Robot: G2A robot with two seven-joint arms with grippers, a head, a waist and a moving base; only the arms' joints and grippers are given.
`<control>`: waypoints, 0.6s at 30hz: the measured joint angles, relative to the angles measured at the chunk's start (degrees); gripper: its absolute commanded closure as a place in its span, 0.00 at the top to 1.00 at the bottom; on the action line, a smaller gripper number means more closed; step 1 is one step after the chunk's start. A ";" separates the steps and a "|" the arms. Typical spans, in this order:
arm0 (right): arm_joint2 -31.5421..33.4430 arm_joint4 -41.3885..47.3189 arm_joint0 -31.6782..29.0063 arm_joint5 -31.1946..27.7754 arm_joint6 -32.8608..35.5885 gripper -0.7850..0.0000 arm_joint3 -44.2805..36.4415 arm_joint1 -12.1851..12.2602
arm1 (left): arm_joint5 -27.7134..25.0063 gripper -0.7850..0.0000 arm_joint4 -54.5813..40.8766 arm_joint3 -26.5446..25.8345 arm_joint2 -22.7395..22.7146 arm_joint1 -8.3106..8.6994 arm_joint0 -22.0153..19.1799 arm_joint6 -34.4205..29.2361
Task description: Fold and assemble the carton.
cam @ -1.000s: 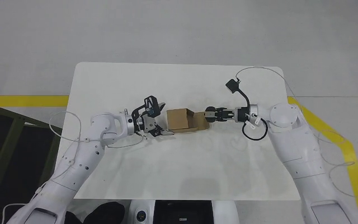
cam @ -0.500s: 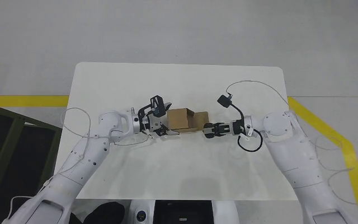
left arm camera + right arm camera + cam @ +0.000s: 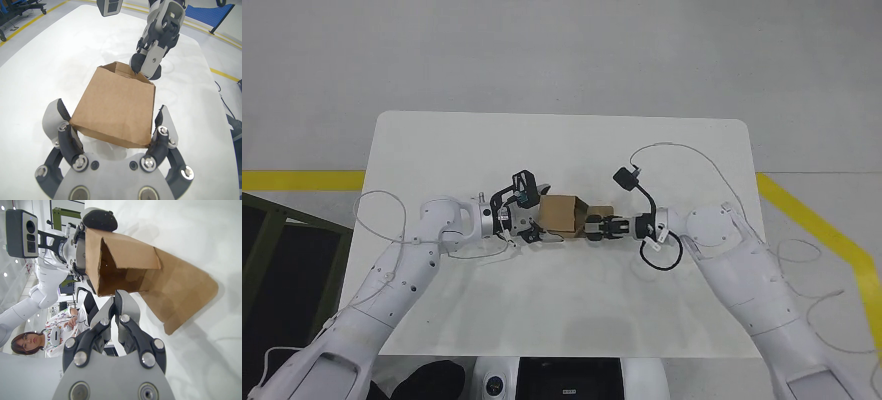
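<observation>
The carton [image 3: 560,212] lies on its side at the centre of the table [image 3: 442,160], between the two grippers. It is brown cardboard, formed into a rectangular sleeve. One end faces the left gripper [image 3: 538,214] and the open end faces the right gripper [image 3: 594,226]. In the right wrist view, the open end of the carton [image 3: 132,256] shows a dark interior. One side flap [image 3: 136,256] is folded partly across the mouth, and a long flap [image 3: 179,294] lies flat on the table surface. In the left wrist view, the left gripper [image 3: 111,111] is open around the near end of the carton [image 3: 117,106]; one finger is on each side at the corners. The right gripper [image 3: 115,294] has its fingers pressed together, with the tips touching the edge of the open end. The left wrist view shows the right gripper [image 3: 144,71] against the far rim. A thin white cable [image 3: 692,150] loops over the table beside the right arm.
</observation>
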 measured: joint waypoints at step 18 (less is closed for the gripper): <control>-5.09 2.86 5.95 -3.90 -0.10 0.00 8.20 -2.14 | -1.13 1.00 -0.90 0.24 -0.40 -0.29 -0.05 -1.27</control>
